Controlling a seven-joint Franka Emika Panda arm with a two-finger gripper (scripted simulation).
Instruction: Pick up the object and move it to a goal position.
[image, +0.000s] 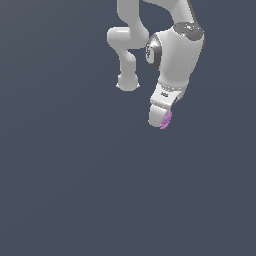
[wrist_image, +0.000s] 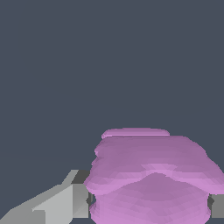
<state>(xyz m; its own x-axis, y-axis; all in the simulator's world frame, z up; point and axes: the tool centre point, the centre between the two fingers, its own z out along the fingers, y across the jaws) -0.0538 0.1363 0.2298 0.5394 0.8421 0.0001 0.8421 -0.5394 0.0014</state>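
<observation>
At the tip of the white gripper you are seeing the pinkish-purple object peeking out on the side toward the exterior view's right, tucked against the finger ends and hanging clear of the plain grey background. From the wrist camera the object is filling the space just ahead of the gripper, with a grey finger sitting against one flank and a sliver of the other finger showing at the opposite flank. The fingers are looking closed onto the object, one on each side, though the contact faces themselves are hidden behind its bulk, so treat that as likely and not certain.

You are handling something small next to the gripper, so it is probably light and putting little load on the hold. Its surface is lumpy and faceted, stacked in ridged layers, and it is reading as stiff, not soft. Those uneven facets are giving the flat pads poor seating, so it could be pivoting or creeping under a quick move. The broad lower band beside the fingers is looking like the best place to hold, squeezing across the narrow flanks.
</observation>
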